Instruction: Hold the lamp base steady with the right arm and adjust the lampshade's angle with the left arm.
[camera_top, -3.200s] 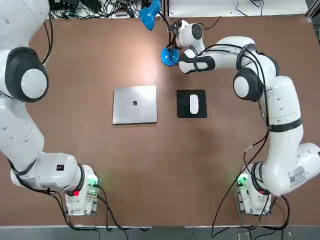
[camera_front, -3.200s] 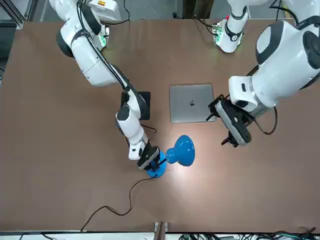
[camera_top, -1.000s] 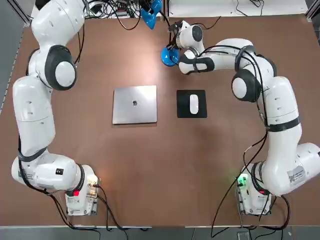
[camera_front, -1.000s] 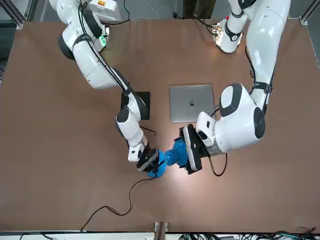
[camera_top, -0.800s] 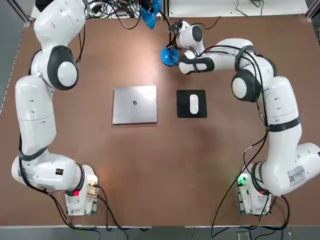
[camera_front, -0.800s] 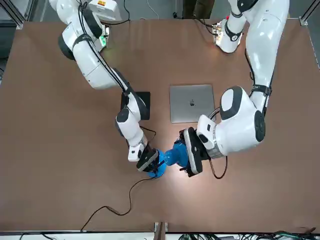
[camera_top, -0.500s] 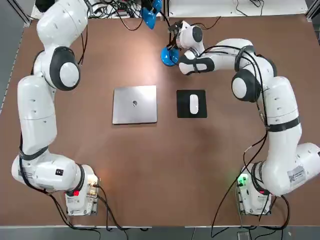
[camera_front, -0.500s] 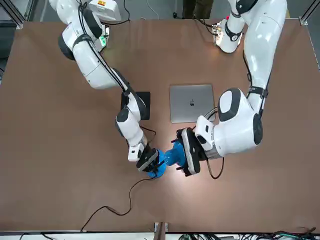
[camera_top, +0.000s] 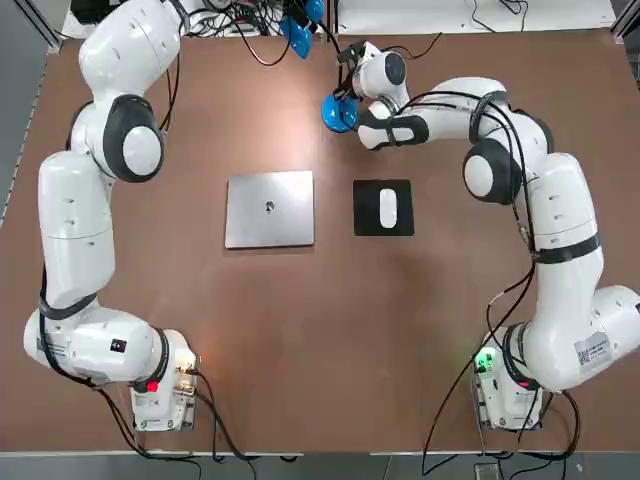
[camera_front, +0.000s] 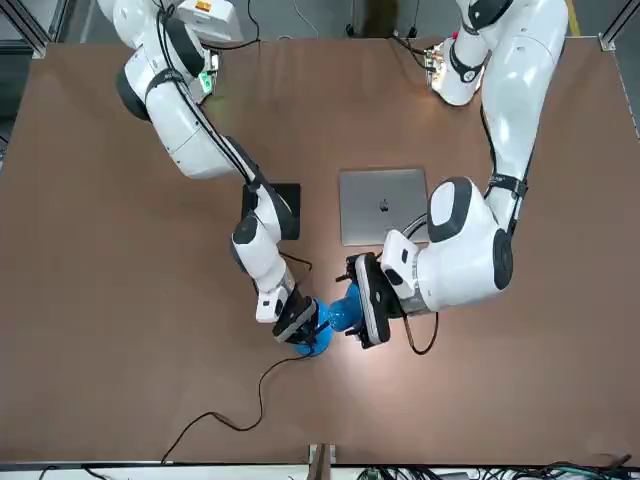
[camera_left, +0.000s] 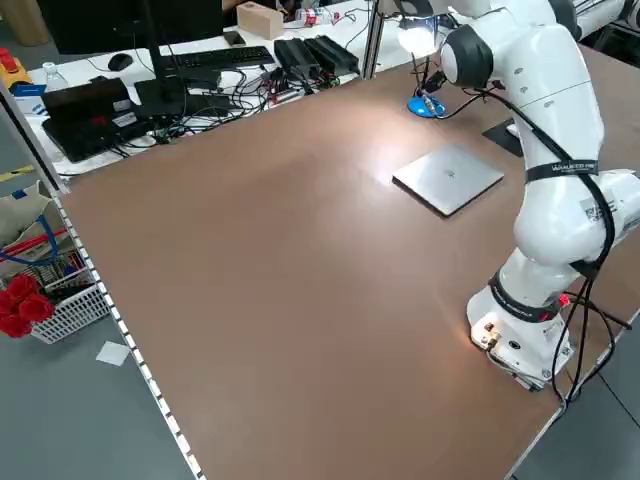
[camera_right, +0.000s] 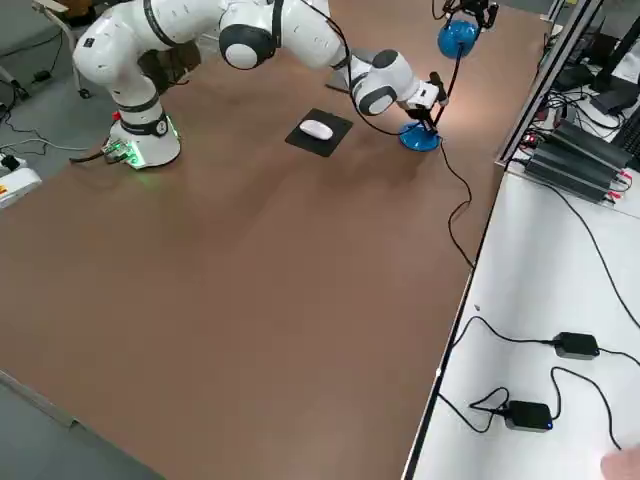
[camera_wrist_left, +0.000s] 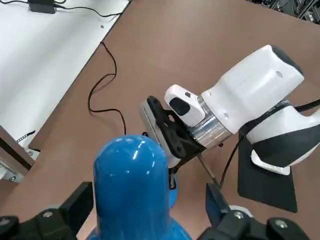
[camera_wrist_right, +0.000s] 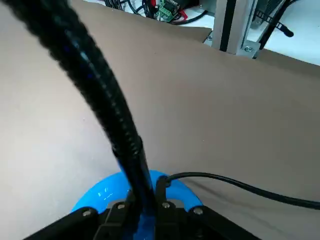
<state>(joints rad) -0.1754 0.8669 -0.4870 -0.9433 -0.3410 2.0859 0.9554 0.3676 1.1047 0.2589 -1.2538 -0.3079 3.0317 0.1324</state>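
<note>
The round blue lamp base (camera_top: 338, 112) sits near the table's far edge, with its black gooseneck rising from it. My right gripper (camera_top: 347, 96) is low on the base (camera_front: 312, 341), and its fingers (camera_wrist_right: 117, 212) are shut on the foot of the stem (camera_wrist_right: 134, 176). The blue lampshade (camera_front: 343, 309) hangs above and beside the base. My left gripper (camera_front: 358, 300) is at the shade. In the left wrist view the lampshade (camera_wrist_left: 131, 172) lies between the spread fingers (camera_wrist_left: 82, 197) of the left gripper (camera_wrist_left: 148, 194), with a gap on one side; the gripper is open.
A closed silver laptop (camera_top: 270, 208) and a black mousepad (camera_top: 366, 208) with a white mouse (camera_top: 387, 208) lie mid-table. The lamp's black cord (camera_front: 235, 412) trails to the far edge. Beyond that edge is a white bench (camera_right: 520, 300) with power adapters.
My left gripper has slid sideways towards the right arm and now straddles the lampshade. The right gripper and the lamp base have stayed put.
</note>
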